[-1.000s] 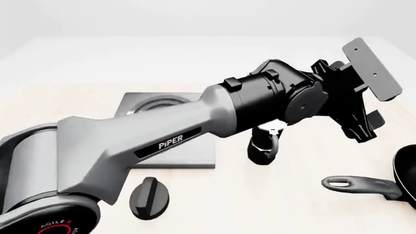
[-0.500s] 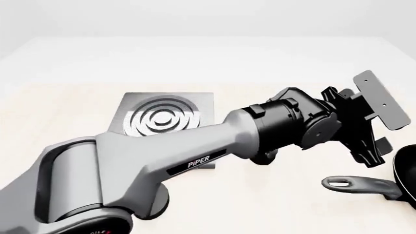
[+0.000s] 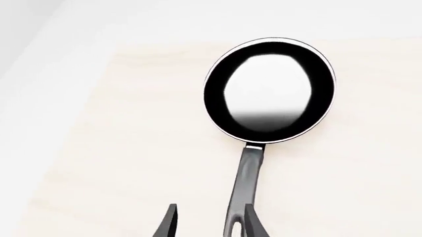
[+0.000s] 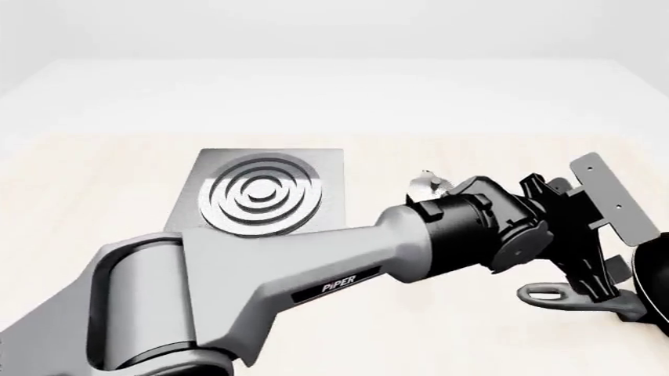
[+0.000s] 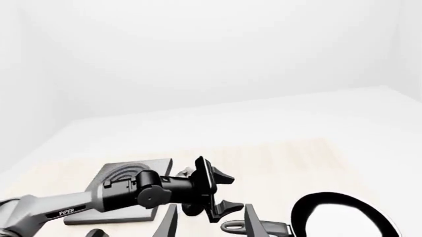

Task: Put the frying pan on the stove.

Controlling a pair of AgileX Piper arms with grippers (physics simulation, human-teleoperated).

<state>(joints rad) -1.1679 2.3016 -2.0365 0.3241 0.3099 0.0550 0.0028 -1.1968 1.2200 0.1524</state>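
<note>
Task barely started: nothing lifted, nothing moved to target.

Near: left gripper (image 3: pixel 209 224) is over the slotted end of the frying pan (image 3: pixel 269 91) handle. Fingers spread, gap clearly wider than the handle; one fingertip (image 3: pixel 250 217) overlaps the handle, the other sits off to the side. No grip yet, as far as I can judge. In the front view the left gripper (image 4: pixel 601 286) hangs right at the handle, wrist pitched down; contact can't be confirmed.

Right gripper (image 5: pixel 209 224) is held high and back, fingers apart, holding nothing.

Pan lies flat on the table (image 4: pixel 94 180) at the right edge of the front view, well apart from the stove (image 4: pixel 319 160), handle pointing toward the stove side. Round, shallow, glossy black inside with a bright reflection, thin pale rim line, long dark grey handle, slot hole at the end.

Farther: stove is a flat matte grey square slab, burner of concentric silver rings, bare. Table is pale light wood grain, matte.

Left to do: centre jaws on the handle, close, lift, carry across, set pan on the burner.
</note>
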